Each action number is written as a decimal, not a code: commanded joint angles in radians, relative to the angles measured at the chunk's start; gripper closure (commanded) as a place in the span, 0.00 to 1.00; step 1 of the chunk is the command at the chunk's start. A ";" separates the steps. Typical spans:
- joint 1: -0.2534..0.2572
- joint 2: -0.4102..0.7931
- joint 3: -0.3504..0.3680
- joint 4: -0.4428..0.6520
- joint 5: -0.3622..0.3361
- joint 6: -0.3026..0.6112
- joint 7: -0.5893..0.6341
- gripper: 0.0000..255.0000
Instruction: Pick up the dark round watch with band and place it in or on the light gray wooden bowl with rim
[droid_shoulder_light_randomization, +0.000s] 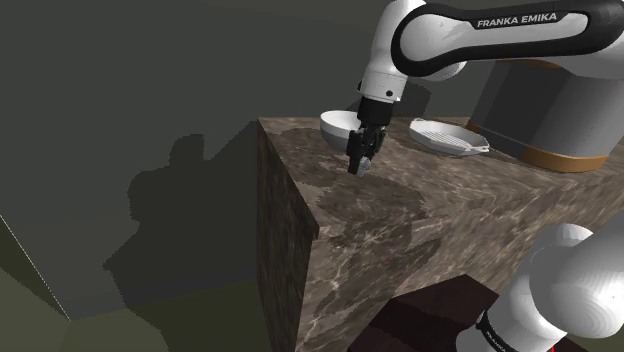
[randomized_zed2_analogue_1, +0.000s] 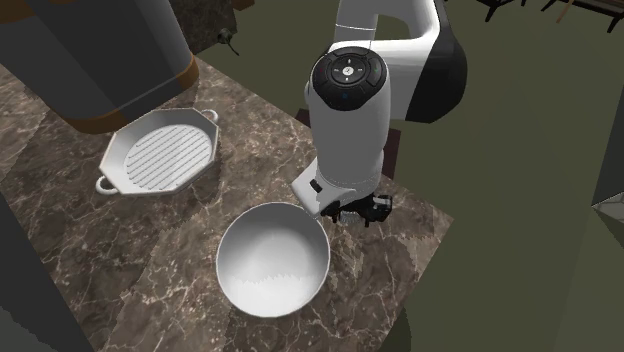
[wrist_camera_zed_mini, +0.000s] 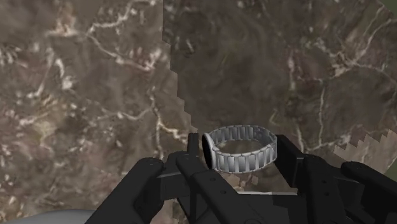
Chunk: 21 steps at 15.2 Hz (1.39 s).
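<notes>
The watch (wrist_camera_zed_mini: 242, 149) has a dark round face and a pale grey link band. It sits between my gripper's (wrist_camera_zed_mini: 238, 154) two black fingers, which clasp it on both sides above the brown marble counter (wrist_camera_zed_mini: 95, 83). In the shoulder view my gripper (droid_shoulder_light_randomization: 358, 163) hangs just above the counter, right beside the light grey bowl (droid_shoulder_light_randomization: 338, 125), with the watch (droid_shoulder_light_randomization: 366, 164) a pale spot at its tips. In the second exterior view the bowl (randomized_zed2_analogue_1: 272, 258) stands hollow-side up, close beside the gripper (randomized_zed2_analogue_1: 360, 212).
A white ribbed octagonal pan (randomized_zed2_analogue_1: 160, 152) with handles lies beyond the bowl, also seen as the pan (droid_shoulder_light_randomization: 447, 137). A big grey vessel with an orange band (droid_shoulder_light_randomization: 545, 110) stands at the back. The counter edge (droid_shoulder_light_randomization: 290, 190) drops off close to the gripper.
</notes>
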 joint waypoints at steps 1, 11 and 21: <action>0.000 0.000 0.000 0.000 0.000 0.000 0.000 1.00; 0.000 0.000 -0.001 0.026 -0.001 -0.026 0.003 1.00; -0.002 0.013 -0.006 0.173 -0.007 -0.158 0.021 1.00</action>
